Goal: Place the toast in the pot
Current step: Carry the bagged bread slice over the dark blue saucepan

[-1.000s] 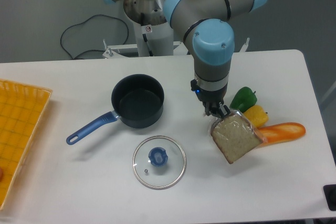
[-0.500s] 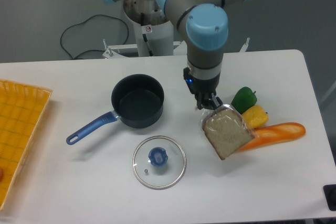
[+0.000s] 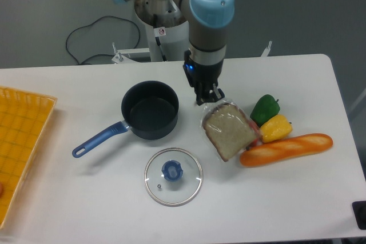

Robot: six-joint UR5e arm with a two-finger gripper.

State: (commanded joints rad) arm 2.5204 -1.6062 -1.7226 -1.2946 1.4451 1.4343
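Observation:
The toast (image 3: pixel 230 132), a brown slice in clear shiny plastic, hangs tilted above the table, held by its top edge. My gripper (image 3: pixel 207 99) is shut on that edge, pointing straight down. The dark pot (image 3: pixel 150 110) with a long blue handle (image 3: pixel 98 139) stands empty on the table, just left of the gripper and the slice.
A glass lid with a blue knob (image 3: pixel 172 175) lies in front of the pot. A green pepper (image 3: pixel 265 108), a yellow pepper (image 3: pixel 276 128) and an orange baguette (image 3: pixel 286 149) lie to the right of the toast. An orange tray (image 3: pixel 20 141) sits at the left edge.
The arm has carried the toast leftward and slightly back, away from the peppers and baguette and closer to the pot. Pot and lid have not moved.

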